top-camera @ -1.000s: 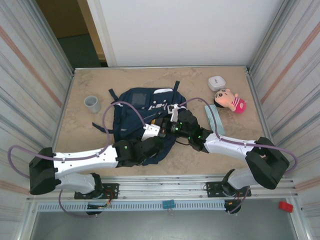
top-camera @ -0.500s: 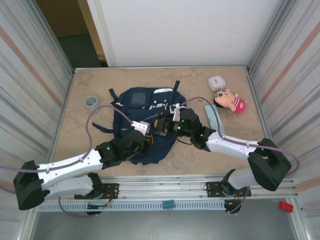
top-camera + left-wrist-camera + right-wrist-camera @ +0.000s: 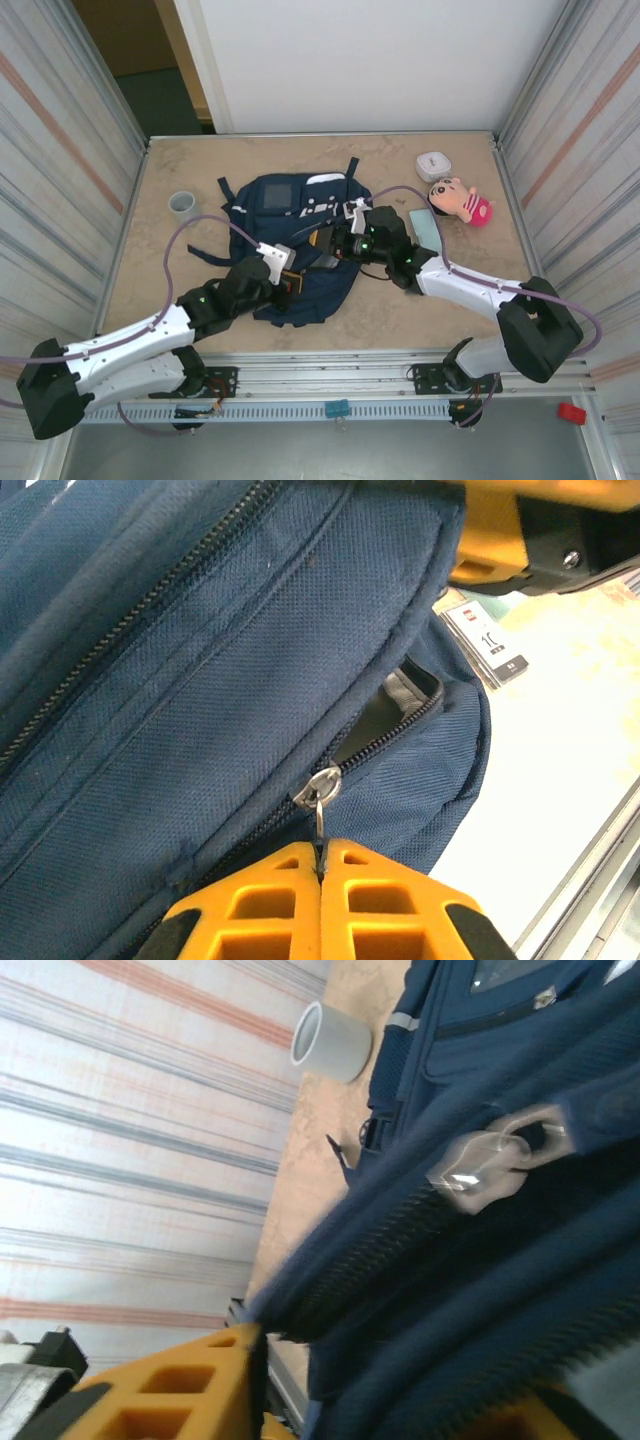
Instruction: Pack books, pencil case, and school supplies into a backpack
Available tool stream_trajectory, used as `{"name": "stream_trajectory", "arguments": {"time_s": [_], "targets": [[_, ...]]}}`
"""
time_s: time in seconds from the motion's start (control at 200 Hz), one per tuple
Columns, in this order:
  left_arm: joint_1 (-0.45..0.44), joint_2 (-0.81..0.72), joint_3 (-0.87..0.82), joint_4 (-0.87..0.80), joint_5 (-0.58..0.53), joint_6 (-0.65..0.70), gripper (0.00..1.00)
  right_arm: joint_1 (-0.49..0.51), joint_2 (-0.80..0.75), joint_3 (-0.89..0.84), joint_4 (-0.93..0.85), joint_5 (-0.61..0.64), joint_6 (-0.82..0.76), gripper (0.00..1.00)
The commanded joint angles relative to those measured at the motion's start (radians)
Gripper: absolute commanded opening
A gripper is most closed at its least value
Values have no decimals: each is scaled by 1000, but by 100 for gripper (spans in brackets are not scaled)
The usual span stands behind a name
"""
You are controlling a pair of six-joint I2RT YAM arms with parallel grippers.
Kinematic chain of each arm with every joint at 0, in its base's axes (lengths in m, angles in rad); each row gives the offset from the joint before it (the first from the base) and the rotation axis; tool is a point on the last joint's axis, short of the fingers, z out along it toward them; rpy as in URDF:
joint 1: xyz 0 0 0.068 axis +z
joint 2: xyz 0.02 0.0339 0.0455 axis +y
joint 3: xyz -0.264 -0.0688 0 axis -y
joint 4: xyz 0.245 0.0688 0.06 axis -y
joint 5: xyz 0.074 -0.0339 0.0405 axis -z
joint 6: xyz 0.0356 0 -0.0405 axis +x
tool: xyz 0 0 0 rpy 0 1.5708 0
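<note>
The navy backpack [image 3: 295, 215] lies flat at mid-table. My left gripper [image 3: 292, 281] is at its near edge, shut on the silver zipper pull [image 3: 321, 792]; in the left wrist view the gripper [image 3: 320, 858] has both orange fingers pressed together on it, and the zip beside it gapes a little. My right gripper [image 3: 333, 245] sits at the bag's right side. Its jaws [image 3: 375, 1380] stand apart with the bag's zipper edge [image 3: 420, 1250] running between them. The pale teal pencil case [image 3: 422, 228] lies right of the bag, partly under the right arm. A small white-labelled item [image 3: 490, 640] lies on the table beside the bag.
A grey cup [image 3: 182, 205] stands left of the bag and shows in the right wrist view [image 3: 330, 1040]. A pink-clothed doll [image 3: 462, 200] and a small white rounded case [image 3: 433, 165] sit at the back right. Corrugated walls close both sides.
My left gripper has shut on the zipper pull. My right gripper's jaws have parted, and that arm has shifted slightly toward the back.
</note>
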Motion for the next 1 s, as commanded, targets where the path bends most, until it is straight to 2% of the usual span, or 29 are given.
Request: {"name": "stream_trajectory", "arguments": {"time_s": [0.0,0.07,0.135,0.19,0.241,0.316,0.546,0.636,0.686,0.762,0.812,0.872,0.957,0.992], "targets": [[10,-2,-4,83,50,44,0,62,9,7,128,32,25,53],[10,13,5,103,69,48,0,88,45,3,166,72,42,52],[10,26,18,82,71,49,0,82,82,19,176,72,52,33],[10,32,38,20,21,41,0,70,100,29,176,50,51,20],[11,31,45,-29,-36,35,0,54,101,33,173,21,46,13],[25,14,38,-80,-87,17,0,26,79,41,131,-14,28,6],[143,-92,-46,-150,-91,-41,0,-109,-56,117,-182,-147,-110,5],[171,-133,-77,-139,-69,-28,0,-185,-80,165,-296,-213,-160,7],[177,-149,-92,-115,-47,-19,0,-224,-72,200,-353,-248,-179,12],[180,-153,-111,-34,8,-8,0,-247,-63,211,-357,-260,-172,26],[180,-145,-115,12,51,-5,0,-239,-63,203,-332,-257,-159,26],[180,-124,-105,57,103,-7,0,-224,-62,187,-299,-250,-141,21],[173,-92,-60,81,213,-6,26,-202,-60,180,-274,-228,-129,17],[158,-80,-40,80,227,-21,32,-194,-60,179,-271,-220,-129,16]]}}
